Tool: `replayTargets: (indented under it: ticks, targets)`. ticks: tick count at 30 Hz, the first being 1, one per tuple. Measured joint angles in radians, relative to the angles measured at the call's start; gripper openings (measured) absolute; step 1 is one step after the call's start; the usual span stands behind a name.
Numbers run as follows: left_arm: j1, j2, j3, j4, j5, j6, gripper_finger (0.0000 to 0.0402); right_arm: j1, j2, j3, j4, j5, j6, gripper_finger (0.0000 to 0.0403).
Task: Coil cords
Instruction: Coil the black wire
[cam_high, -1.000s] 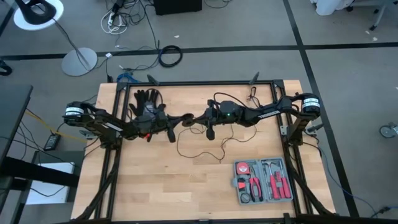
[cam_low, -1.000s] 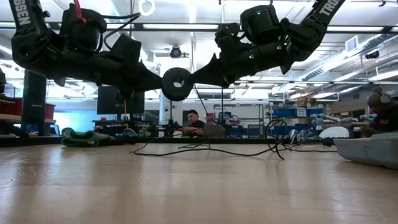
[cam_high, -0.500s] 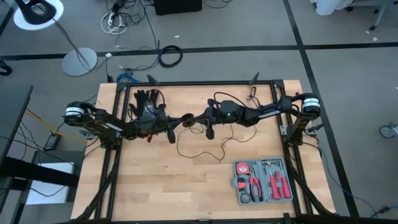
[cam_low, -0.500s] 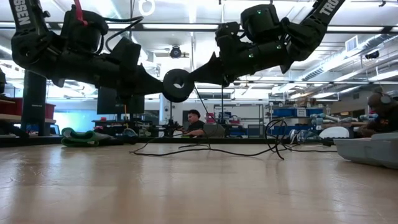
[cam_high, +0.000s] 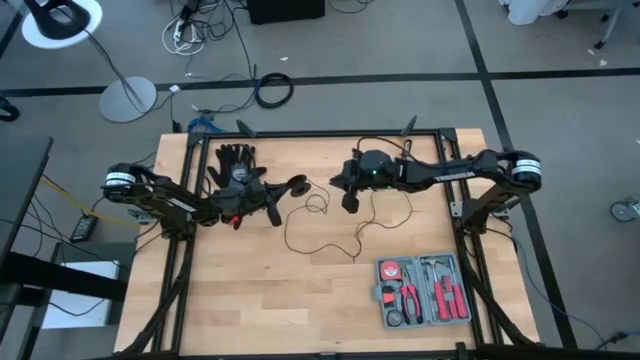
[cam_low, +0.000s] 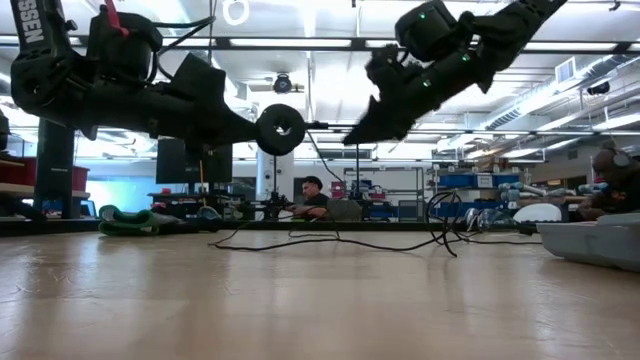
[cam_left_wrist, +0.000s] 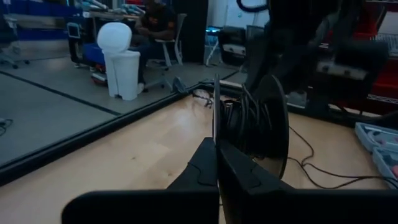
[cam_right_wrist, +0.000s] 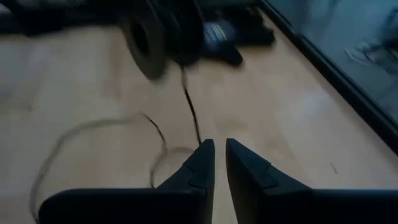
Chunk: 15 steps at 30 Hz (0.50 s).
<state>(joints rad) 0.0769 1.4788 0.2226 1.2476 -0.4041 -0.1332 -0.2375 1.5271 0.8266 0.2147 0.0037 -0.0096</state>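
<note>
- The left gripper (cam_low: 262, 128), pinched fully shut, holds the small round black disc (cam_low: 281, 129) by its edge, lifted well above the pale wooden tabletop (cam_high: 250, 290).
- The right gripper (cam_high: 334, 181) hangs just beyond the disc, apart from it, fingers slightly parted and holding nothing.
- The thin black wire (cam_high: 322, 236) drops from the disc and loops loosely on the tabletop below both grippers.
- A grey tool tray (cam_high: 423, 291) lies well away, near the tabletop's edge.

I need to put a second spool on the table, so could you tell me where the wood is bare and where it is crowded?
Bare: the near-left table area, bordered by the tool case on the right and the loose wire behind. Crowded: the far strip, with the glove, left gripper holding the disc, and right gripper.
</note>
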Motion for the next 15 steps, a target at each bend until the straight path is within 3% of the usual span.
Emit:
replayTargets:
  ticks: [6, 15]
  targets:
    - [0.000, 0.000, 0.000, 0.046, -0.012, 0.045, 0.0000, 0.005, -0.006, -0.114, 0.104, 0.058, 0.103, 0.0033]
    - [0.001, 0.000, 0.001, 0.078, -0.024, 0.078, 0.0000, 0.033, 0.161, -0.234, 0.565, 0.060, 0.180, 0.0038]
